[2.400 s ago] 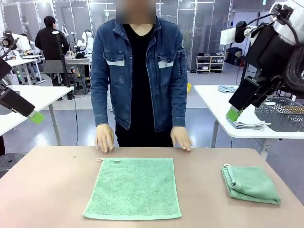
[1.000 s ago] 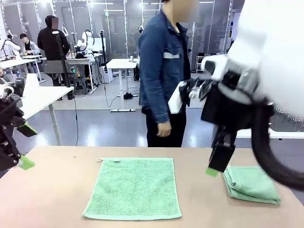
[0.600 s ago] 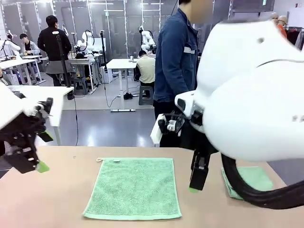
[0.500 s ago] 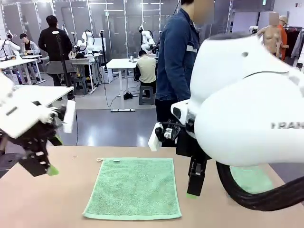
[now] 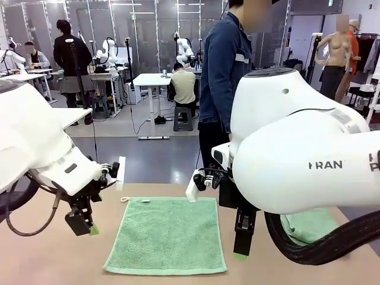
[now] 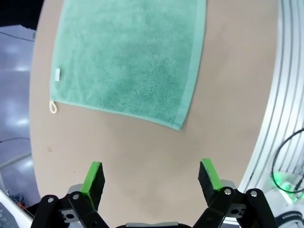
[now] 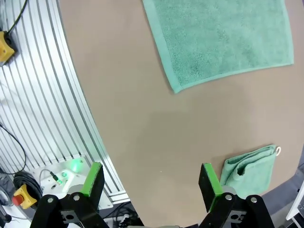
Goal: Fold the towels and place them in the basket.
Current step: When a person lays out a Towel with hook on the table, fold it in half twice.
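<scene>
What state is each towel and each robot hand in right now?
Spread towel: flat on the table, unfolded, untouched.
Folded towel: folded, lying on the table.
Left hand: open, empty, over bare table.
Right hand: open, empty, over bare table.

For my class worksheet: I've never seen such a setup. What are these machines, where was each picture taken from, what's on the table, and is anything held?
Two white robot arms, each ending in a two-finger gripper with green pads. The wide picture comes from a fixed camera between them, facing a person across the table. The other two come from wrist cameras looking down past the left gripper and the right gripper. One green towel lies spread flat; a folded towel lies to the robot's right. Both grippers are open, holding nothing.
</scene>
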Available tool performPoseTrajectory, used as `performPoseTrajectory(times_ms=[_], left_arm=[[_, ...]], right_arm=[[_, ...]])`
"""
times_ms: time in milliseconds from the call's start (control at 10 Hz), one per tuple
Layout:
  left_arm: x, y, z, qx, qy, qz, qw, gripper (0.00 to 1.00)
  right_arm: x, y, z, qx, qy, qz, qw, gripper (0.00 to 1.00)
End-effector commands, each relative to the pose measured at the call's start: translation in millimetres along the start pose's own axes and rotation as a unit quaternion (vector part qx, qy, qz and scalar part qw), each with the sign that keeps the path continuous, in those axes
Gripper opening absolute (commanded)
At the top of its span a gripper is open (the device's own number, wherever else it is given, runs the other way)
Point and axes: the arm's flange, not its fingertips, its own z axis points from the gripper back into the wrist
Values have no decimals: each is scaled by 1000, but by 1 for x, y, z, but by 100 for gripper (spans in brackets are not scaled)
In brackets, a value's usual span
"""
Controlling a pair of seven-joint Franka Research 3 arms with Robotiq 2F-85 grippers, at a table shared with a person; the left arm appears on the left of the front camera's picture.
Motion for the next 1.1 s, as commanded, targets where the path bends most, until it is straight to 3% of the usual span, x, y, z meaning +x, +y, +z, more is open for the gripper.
performPoseTrajectory(times_ms=[0,400,800,1000], left_arm=[[1,-4,11,4,-4,-6,1000,100],[1,-1,6,5,-4,-2,1000,100],[-16,13,-40,-38,-24,-19,999,100],[-16,7,-71,-49,2,-12,999,100]], right_arm=[[1,3,2,-2,-1,4,1000,100],[1,1,1,-1,-1,1,1000,100],[16,-19,-50,28,14,-1,1000,100],[22,-22,-72,37,18,-7,999,100]])
